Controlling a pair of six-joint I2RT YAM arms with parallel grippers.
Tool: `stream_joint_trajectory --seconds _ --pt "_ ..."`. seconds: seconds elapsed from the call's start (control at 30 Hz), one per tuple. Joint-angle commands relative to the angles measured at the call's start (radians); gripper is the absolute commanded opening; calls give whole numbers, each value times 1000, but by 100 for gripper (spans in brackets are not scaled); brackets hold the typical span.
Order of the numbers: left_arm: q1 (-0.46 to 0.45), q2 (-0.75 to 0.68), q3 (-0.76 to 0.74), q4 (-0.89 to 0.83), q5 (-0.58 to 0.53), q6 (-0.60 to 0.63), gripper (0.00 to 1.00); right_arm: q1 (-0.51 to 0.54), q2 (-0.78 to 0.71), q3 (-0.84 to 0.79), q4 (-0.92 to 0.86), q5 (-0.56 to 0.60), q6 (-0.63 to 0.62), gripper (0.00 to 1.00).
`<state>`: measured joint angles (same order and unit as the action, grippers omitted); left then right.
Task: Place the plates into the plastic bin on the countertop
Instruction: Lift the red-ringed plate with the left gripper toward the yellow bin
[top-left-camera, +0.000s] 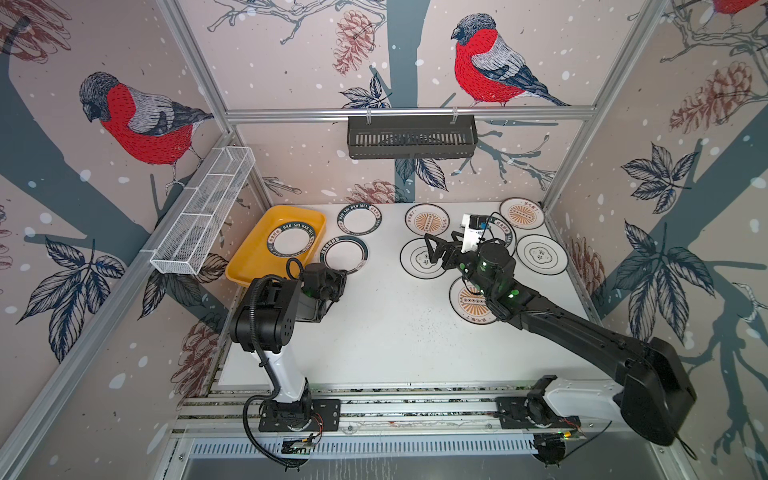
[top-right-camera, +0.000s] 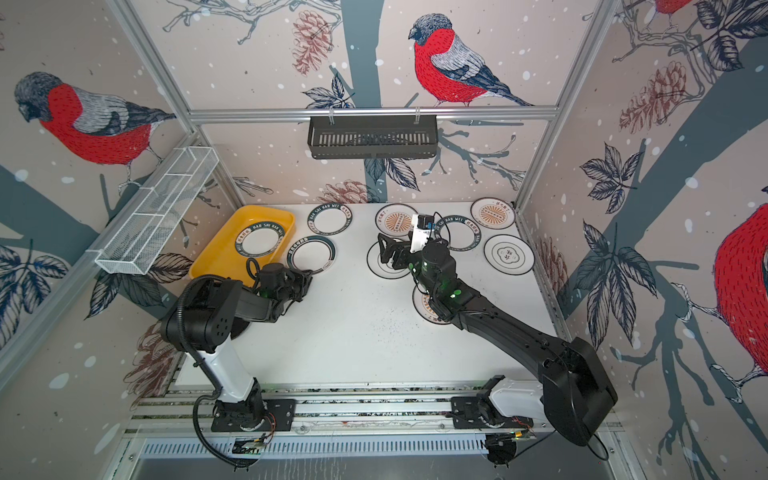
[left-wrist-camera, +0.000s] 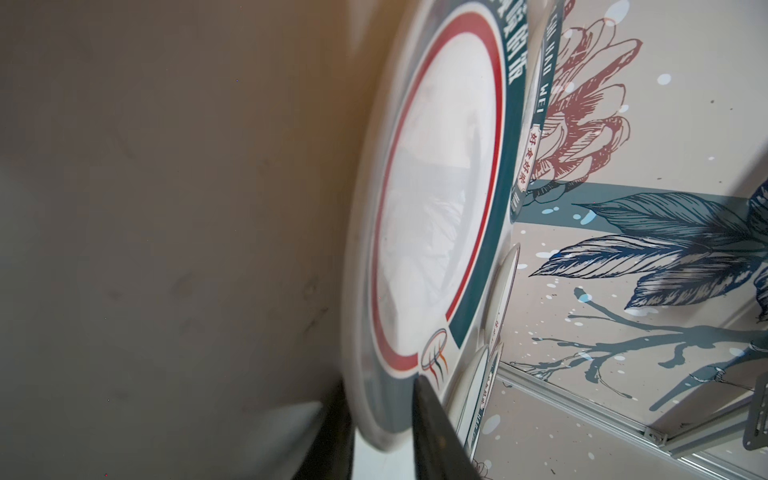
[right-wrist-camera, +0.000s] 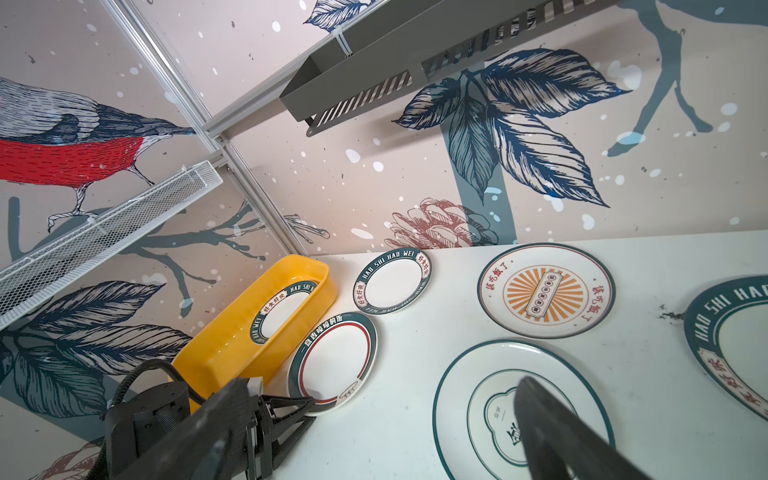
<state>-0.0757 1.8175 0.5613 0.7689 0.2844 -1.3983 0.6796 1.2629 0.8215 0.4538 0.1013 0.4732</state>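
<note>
"HAO SHI HAO WEI" runs in white capitals round the dark ring of the plate (right-wrist-camera: 282, 316) lying in the plastic bin (right-wrist-camera: 232, 345), and again on the neighbouring plate (right-wrist-camera: 392, 284) just beside it; each ring also carries small white panels with red 好食好味. The red-lined plate (right-wrist-camera: 332, 361) reads 一碗香喷喷的饭 on its dark ring. The sunburst plate (right-wrist-camera: 545, 290) bears red 该吃饭了 on two sides. The emblem plate (right-wrist-camera: 457, 399) has characters that are partly hidden

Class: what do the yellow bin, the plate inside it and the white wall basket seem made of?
Yellow bin: probably moulded plastic, smooth, soft sheen, rounded corners. Plate inside it: glossy, printed ring; glazed ceramic or melamine. White basket: painted wire mesh, see-through.
</note>
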Motion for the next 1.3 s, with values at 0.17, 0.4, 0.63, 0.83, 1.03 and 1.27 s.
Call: stream_joint_trajectory --seconds 0.17,0.4,0.63,0.83,1.03,1.27 --pt "1 -45 -41 -60 -31 -52 10 -2 -47 -34 42 -43 18 100" --pt "-12 -149 -75 -79 -33 -46 4 -6 -64 -40 52 -62 -1 99" --pt "-27 -334 -104 -183 -22 8 2 -12 -53 -45 58 -94 5 100" --pt "-24 -534 -56 -366 -56 92 2 -17 -14 -20 59 -108 13 100" --pt "66 -593 -31 -299 -34 97 2 -9 68 39 63 -107 24 100" --pt "219 -480 69 -259 106 130 2 27 110 90 51 -77 16 99"
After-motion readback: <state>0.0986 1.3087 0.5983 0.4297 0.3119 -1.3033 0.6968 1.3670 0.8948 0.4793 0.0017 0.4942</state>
